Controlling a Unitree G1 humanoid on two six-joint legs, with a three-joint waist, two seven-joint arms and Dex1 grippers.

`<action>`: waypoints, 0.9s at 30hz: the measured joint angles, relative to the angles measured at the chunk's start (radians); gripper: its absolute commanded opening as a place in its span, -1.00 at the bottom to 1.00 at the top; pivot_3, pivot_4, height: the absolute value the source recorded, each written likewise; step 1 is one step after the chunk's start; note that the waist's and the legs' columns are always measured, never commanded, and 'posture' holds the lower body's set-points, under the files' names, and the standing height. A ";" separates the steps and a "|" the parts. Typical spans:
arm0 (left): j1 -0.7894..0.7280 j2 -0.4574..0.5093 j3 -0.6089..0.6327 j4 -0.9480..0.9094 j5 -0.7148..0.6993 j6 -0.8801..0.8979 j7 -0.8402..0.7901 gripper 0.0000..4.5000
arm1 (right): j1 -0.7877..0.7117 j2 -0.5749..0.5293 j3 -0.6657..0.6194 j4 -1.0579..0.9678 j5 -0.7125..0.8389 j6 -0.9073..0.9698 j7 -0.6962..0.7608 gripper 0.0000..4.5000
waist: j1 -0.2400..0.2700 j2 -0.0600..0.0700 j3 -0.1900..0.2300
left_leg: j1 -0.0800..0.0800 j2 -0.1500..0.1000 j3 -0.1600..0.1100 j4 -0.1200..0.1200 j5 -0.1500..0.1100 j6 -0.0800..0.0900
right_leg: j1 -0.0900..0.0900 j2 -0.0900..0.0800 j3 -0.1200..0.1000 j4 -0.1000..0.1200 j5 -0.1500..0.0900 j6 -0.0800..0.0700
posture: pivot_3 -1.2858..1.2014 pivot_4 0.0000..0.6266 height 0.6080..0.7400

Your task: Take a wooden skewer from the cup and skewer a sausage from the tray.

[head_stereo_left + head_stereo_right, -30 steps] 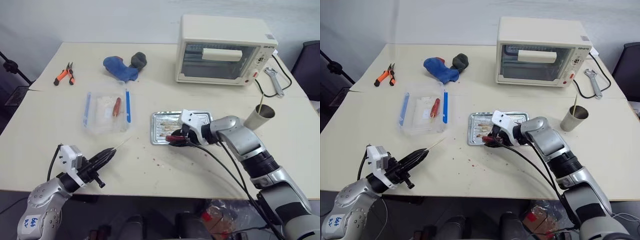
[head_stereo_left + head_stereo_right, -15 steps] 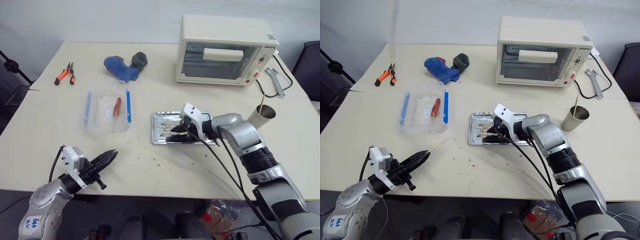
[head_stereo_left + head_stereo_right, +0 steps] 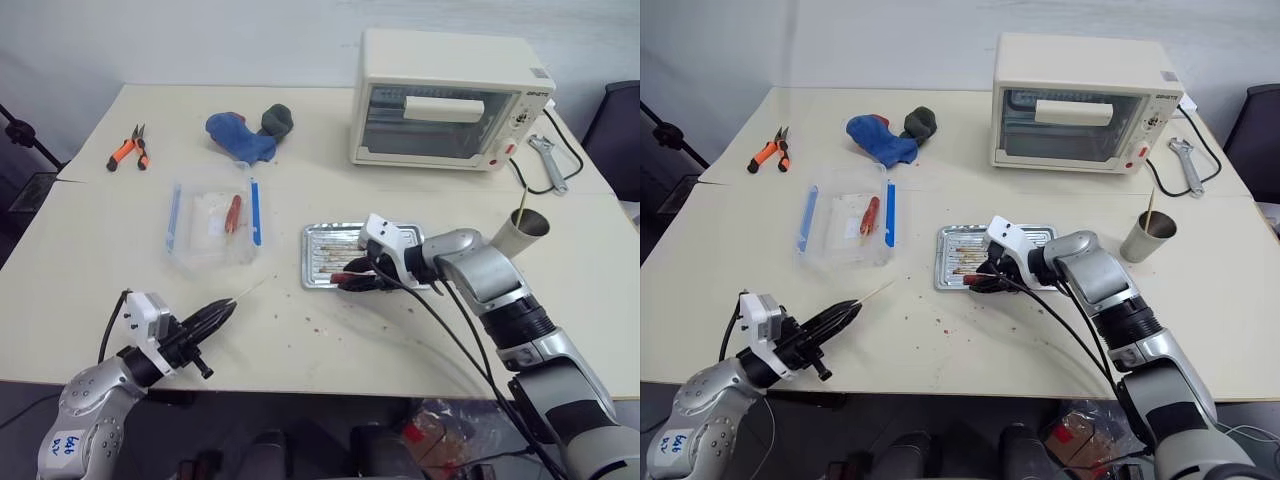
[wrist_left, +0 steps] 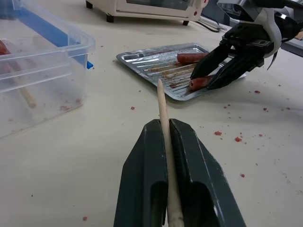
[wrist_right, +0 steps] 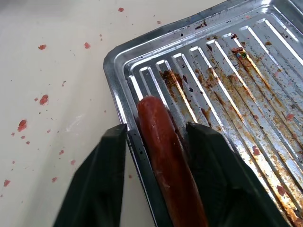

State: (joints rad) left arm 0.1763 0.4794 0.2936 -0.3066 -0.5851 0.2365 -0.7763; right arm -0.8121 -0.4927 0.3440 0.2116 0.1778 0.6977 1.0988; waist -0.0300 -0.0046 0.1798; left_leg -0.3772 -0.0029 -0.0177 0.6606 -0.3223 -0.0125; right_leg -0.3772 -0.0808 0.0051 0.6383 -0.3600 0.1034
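**Right wrist view: one sausage between two black fingers**

Right wrist view puts us over the near corner of the tray [image 5: 246, 61], where the right gripper [image 5: 156, 156] has its fingers set narrowly on either side of one sausage [image 5: 165, 165] lying along the tray's rim; we cannot tell whether they already pinch it. From the left wrist we count two sausages on the tray, the flanked one and a second sausage [image 4: 191, 57] just behind it.

Our left gripper [image 4: 166, 130] is clamped tight on one wooden skewer [image 4: 163, 111], its point aimed across the table [image 3: 330, 350] toward the tray and well apart from it.

From the head we count one cup [image 3: 1147, 237] to the right of the tray with one more skewer [image 3: 1150, 210] standing in it, one clear box [image 3: 213, 222] with a third sausage [image 3: 234, 212] inside, one toaster oven [image 3: 452, 100], one pair of orange pliers [image 3: 128, 150], one wrench [image 3: 548, 162], and two bundled cloths [image 3: 250, 132], blue and dark.
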 measured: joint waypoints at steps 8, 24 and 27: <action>-0.012 0.011 -0.002 0.000 0.000 0.000 -0.011 -1.00 | 0.000 -0.029 -0.009 -0.016 0.026 -0.018 0.060 -0.69 | 0.001 0.000 0.000 | 0.000 0.000 0.000 0.000 0.000 0.000 | 0.000 0.000 0.000 0.000 0.000 0.000 | 0.03 -0.52 1.00; -0.095 0.048 -0.067 -0.005 0.001 0.003 -0.046 -1.00 | 0.034 -0.004 -0.044 -0.039 0.044 -0.064 0.056 0.17 | -0.003 0.000 0.000 | 0.000 0.001 0.000 -0.001 0.001 -0.001 | -0.001 0.001 0.000 -0.001 0.000 0.000 | 0.03 -0.52 1.00; -0.093 0.048 -0.069 -0.005 0.001 0.003 -0.046 -1.00 | 0.034 0.006 -0.040 -0.010 0.009 -0.123 0.027 0.46 | 0.002 0.000 0.000 | 0.000 0.000 0.000 -0.001 0.001 -0.001 | -0.001 0.000 0.000 -0.001 0.000 0.000 | 0.03 -0.52 1.00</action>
State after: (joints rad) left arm 0.0836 0.5278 0.2244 -0.3115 -0.5844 0.2392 -0.8220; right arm -0.7781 -0.4865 0.3043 0.2017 0.1864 0.5750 1.1258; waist -0.0283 -0.0046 0.1799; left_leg -0.3772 -0.0025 -0.0177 0.6593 -0.3215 -0.0139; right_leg -0.3777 -0.0803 0.0050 0.6378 -0.3600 0.1034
